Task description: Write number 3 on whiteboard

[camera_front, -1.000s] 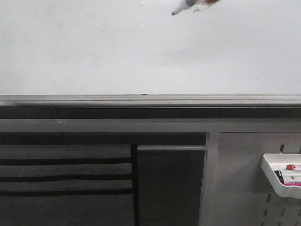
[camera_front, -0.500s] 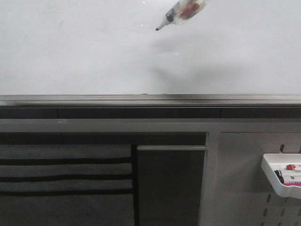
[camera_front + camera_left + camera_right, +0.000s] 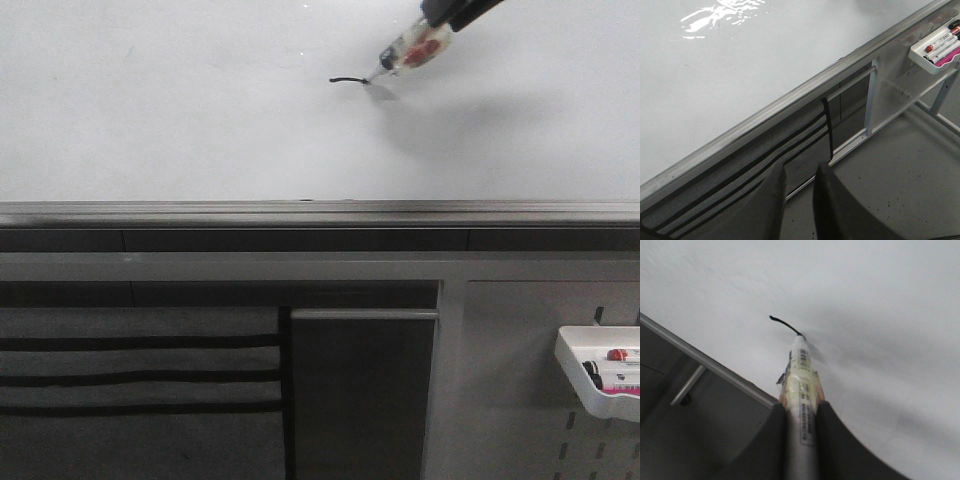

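The whiteboard [image 3: 200, 120] fills the upper half of the front view, with its grey edge rail [image 3: 320, 212] below. My right gripper [image 3: 801, 410] is shut on a white marker [image 3: 802, 390] wrapped in tape. The marker [image 3: 410, 50] comes in from the upper right, and its tip touches the board at the right end of a short black stroke [image 3: 347, 80]. That stroke [image 3: 785, 324] is the only ink; no whole number 3 shows. My left gripper [image 3: 799, 172] hangs below the board's rail [image 3: 790, 102], jaws slightly apart and empty. The board also shows there [image 3: 730, 60].
A small white tray [image 3: 600, 380] holding several markers hangs on a pegboard panel at the lower right; it also shows in the left wrist view [image 3: 935, 45]. Below the rail are a grey frame [image 3: 445, 380] and a grey striped cloth [image 3: 140, 370].
The marker has come down and to the left from the top edge to the board, then drawn a short black stroke rightward. The right gripper's fingers are now visible at the top.
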Controlling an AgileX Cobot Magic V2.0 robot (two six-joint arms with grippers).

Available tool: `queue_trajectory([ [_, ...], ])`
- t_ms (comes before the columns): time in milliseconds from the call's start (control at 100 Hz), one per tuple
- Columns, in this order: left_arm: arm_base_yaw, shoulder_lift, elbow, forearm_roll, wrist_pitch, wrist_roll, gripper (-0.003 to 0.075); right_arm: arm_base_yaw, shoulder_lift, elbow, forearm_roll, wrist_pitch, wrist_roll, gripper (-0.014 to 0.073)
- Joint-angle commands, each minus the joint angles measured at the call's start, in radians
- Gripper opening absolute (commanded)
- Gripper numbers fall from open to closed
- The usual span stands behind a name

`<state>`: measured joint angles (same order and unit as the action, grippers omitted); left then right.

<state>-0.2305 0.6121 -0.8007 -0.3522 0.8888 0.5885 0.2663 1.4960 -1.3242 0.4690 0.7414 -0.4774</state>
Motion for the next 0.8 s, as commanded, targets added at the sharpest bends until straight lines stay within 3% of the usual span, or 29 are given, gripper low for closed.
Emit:
queue_trajectory([
  [0,0.002,0.005,-0.027,-0.028,-0.067,-0.009,0.0115,0.008,-0.029,0.021,0.010,-0.048,-0.005,-0.0074],
  [150,0.002,0.005,-0.027,-0.028,-0.067,-0.009,0.0115,0.064,0.012,0.035,0.009,-0.189,-0.005,-0.0074],
  [420,0.002,0.005,-0.027,-0.028,-0.067,-0.009,0.0115,-0.017,-0.046,0.109,0.029,-0.071,0.009,-0.0074],
  [610,0.002,0.005,-0.027,-0.028,-0.067,-0.009,0.0115,0.121,0.012,0.105,0.098,-0.296,-0.016,-0.0074],
  [710,0.002,0.005,-0.027,-0.028,-0.067,-0.009,0.0115,0.136,0.015,0.022,0.117,-0.148,-0.019,-0.0074],
  [790,0.002,0.005,-0.027,-0.028,-0.071,-0.009,0.0115,0.148,-0.047,0.031,0.182,-0.026,-0.166,-0.0074],
])
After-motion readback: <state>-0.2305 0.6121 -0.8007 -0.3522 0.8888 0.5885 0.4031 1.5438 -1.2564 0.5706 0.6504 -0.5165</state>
